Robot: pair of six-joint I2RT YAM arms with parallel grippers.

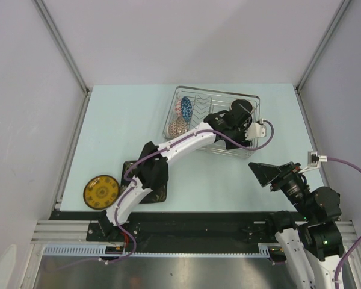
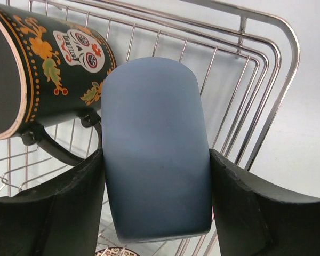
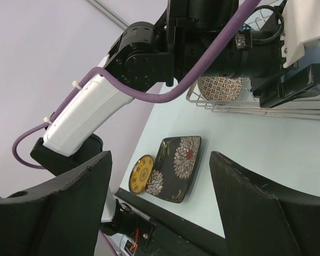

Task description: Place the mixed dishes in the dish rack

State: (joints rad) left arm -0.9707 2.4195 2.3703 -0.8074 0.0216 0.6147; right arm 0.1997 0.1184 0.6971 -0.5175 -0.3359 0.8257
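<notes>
My left gripper (image 2: 156,160) is shut on the light-blue cup (image 2: 154,128), gripping its sides inside the dish rack (image 2: 266,69). The black mug (image 2: 48,64), painted with a skull and flowers, stands upside down just behind the cup. From above, the left gripper (image 1: 228,124) sits over the dish rack (image 1: 253,99) beside the black mug (image 1: 241,109). A blue bowl (image 1: 185,108) and a beige-pink bowl (image 1: 179,126) stand on edge at the rack's left end. My right gripper (image 3: 160,202) is open and holds nothing. The black square floral plate (image 3: 178,166) and the yellow plate (image 3: 141,173) lie on the table.
The left arm (image 1: 168,150) stretches across the table and covers part of the black square plate (image 1: 159,194). The yellow plate (image 1: 101,191) lies near the front left corner. My right gripper (image 1: 263,173) hovers right of centre. Grey walls enclose the table.
</notes>
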